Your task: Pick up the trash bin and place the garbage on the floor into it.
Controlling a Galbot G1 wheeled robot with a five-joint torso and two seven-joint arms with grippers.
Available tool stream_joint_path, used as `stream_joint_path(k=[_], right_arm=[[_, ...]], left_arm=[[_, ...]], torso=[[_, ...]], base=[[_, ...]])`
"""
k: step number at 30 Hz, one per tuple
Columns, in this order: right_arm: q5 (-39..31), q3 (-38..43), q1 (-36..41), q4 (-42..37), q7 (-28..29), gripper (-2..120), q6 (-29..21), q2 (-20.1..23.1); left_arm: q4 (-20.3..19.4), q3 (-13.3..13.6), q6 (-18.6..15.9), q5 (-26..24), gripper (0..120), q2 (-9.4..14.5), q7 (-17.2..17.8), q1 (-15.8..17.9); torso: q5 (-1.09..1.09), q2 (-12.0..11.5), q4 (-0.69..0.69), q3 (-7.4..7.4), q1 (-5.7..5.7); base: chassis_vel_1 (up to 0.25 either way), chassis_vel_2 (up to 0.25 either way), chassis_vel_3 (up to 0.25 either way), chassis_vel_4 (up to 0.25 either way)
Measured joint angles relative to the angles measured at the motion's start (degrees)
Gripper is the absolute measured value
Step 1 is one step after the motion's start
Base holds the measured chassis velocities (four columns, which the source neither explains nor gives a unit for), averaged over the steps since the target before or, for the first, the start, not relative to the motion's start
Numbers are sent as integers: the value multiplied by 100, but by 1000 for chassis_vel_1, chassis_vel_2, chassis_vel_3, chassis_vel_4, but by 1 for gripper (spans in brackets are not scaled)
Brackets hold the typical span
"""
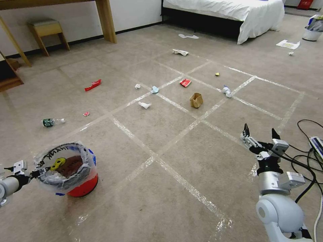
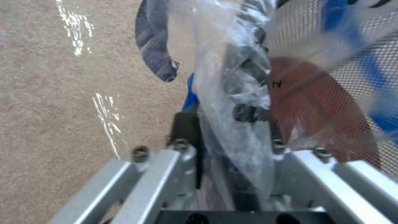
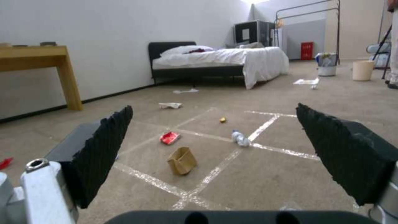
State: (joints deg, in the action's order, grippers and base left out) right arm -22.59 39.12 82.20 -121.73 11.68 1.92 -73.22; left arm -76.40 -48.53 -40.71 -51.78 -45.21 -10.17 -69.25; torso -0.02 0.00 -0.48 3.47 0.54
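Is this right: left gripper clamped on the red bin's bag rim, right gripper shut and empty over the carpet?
Not quite. The right gripper is open, fingers spread wide, per the right wrist view. The left gripper is still closing on the trash bin bag rim, and the right one is empty above the floor.

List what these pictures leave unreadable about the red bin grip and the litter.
- Left gripper at the small round red trash bin: the clear crinkly plastic bag covers its fingers in the left wrist view.
- Bin contents: hidden by bag folds, head view.
- Green-labelled plastic bottle: label too small, head view.
- Small yellow scrap: too small to identify.
- Open right gripper: holds nothing.
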Motion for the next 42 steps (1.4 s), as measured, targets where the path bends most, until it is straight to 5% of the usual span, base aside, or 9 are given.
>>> stream_joint_path(k=[6,15,30,35,42], right_arm=[[-32,-8,5,-10,12,100,-4,10],[-74,-47,-15,-61,35,100,-26,30],[-287,-253,-148,-55,91,100,-156,84],[-330,-325,-109,-164,103,100,-173,8],[-434,-79,157,-491,120,100,-163,22]], left_arm=[[-255,-122,-10,-64,0,-6,37,-138],[-817,-559,98,-344,0,-62,284,-508],[-1851,-1032,91,-1337,0,-293,1240,-1043],[-2626,-1251,57,-1615,0,-500,1478,-1299],[-3156,-1080,-5,-1763,0,-553,1649,-1380]], torso=[[-5,-1,-1,1,0],[1,0,0,0,0],[2,0,0,0,0],[3,0,2,0,0],[2,0,-4,-1,0]], base=[[0,0,0,0],[0,0,0,0],[0,0,0,0],[0,0,0,0],[0,0,0,0]])
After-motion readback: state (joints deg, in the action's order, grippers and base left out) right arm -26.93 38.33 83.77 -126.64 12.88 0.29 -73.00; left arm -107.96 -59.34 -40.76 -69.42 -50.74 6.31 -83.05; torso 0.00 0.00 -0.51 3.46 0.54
